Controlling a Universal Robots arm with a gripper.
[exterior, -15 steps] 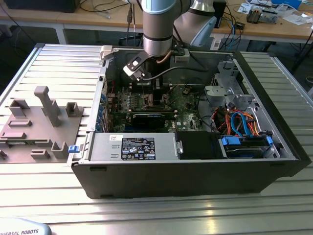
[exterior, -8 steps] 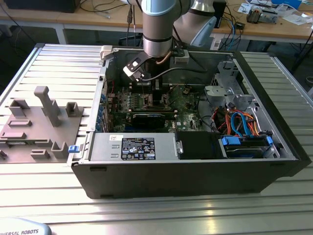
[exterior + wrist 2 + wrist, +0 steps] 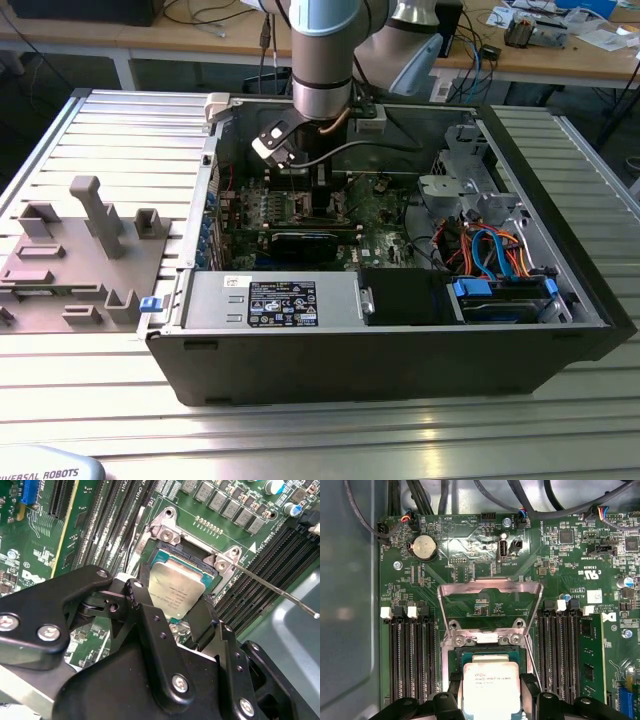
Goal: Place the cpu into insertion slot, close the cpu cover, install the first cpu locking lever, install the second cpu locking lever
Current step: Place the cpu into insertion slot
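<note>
First wrist view cuts one edge of the cpu off, and you see the gripper clamped on it from both sides, black fingers hiding the flanks of the insertion slot, so whether the chip sits fully down is hard to make out. The cpu cover lies swung open off the slot, a thin locking lever jutting free beside it. In the exterior view the arm blocks your sight into the computer case.

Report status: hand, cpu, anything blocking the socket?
Hand low at the cpu. It sits in the insertion slot. The cpu cover flipped open, lever free; nothing in the way.
</note>
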